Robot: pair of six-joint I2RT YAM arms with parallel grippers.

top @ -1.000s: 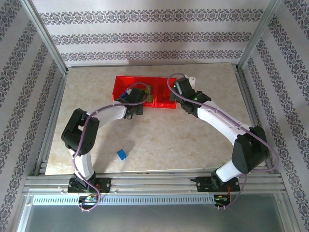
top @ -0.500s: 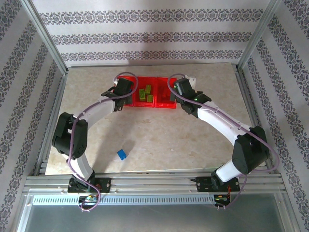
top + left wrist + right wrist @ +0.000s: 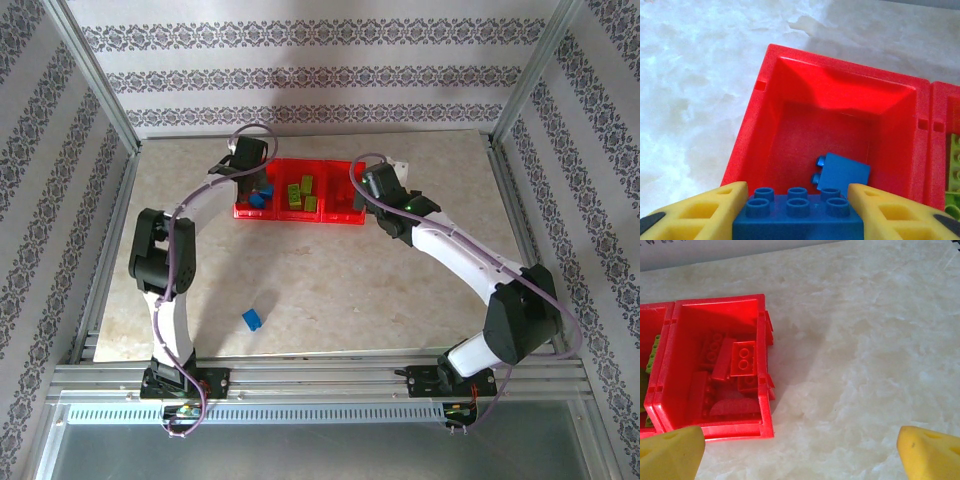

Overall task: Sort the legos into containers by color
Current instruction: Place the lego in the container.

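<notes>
Over the left compartment of the red tray (image 3: 747,135), a blue brick (image 3: 800,222) is clamped studs-up in the left claw (image 3: 796,190). Below it, a second blue brick (image 3: 842,172) lies on its side on the compartment floor. Green bricks (image 3: 300,192) lie in the middle compartment and red bricks (image 3: 742,360) in the right one. The right claw (image 3: 800,450) hangs by the tray's right end, jaws wide apart, holding nothing. A stray blue brick (image 3: 251,320) lies alone on the bench (image 3: 420,300), well apart from the tray.
</notes>
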